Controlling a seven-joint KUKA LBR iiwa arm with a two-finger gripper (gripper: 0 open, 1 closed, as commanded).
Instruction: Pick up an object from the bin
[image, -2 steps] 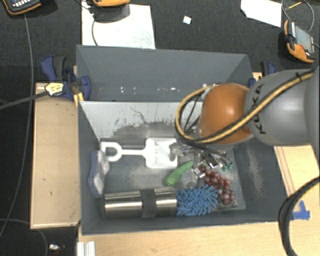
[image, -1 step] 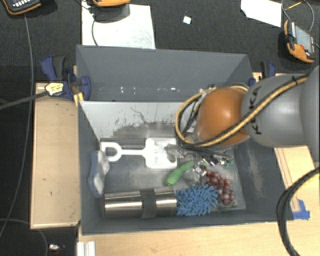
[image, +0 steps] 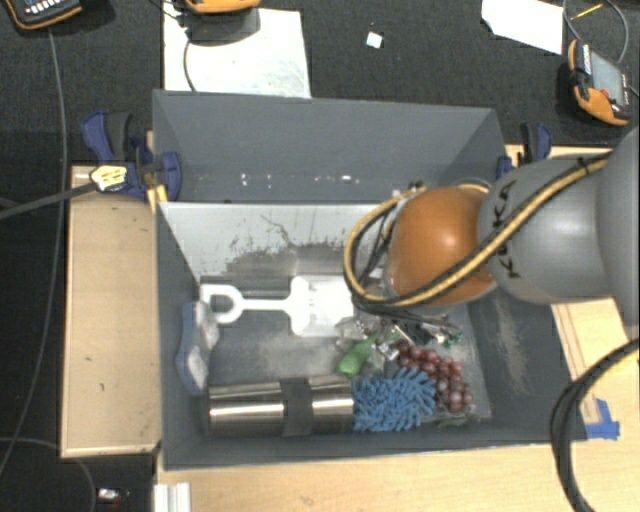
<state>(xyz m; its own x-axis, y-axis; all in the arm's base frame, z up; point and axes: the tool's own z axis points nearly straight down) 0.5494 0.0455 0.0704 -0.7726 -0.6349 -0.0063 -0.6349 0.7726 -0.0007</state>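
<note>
- At the left wall of the grey bin (image: 180, 250), a blue-and-white piece (image: 190, 348) lies beside the handle of a white plastic scoop (image: 300, 305).
- Along the front wall rests a steel cylinder with a black band (image: 280, 405).
- Right of it, close together, sit a small green piece (image: 352, 360), a blue bristly tuft (image: 395, 402) and a bunch of dark red grapes (image: 440, 375).
- The gripper (image: 388, 338) hangs low over the green piece and the grapes, under the arm's orange cover (image: 440, 245). Whether the claw is open or closed cannot be told.
- Nothing appears lifted: everything seems to lie on the bin floor, so the gripping and raising are likely not yet done.
</note>
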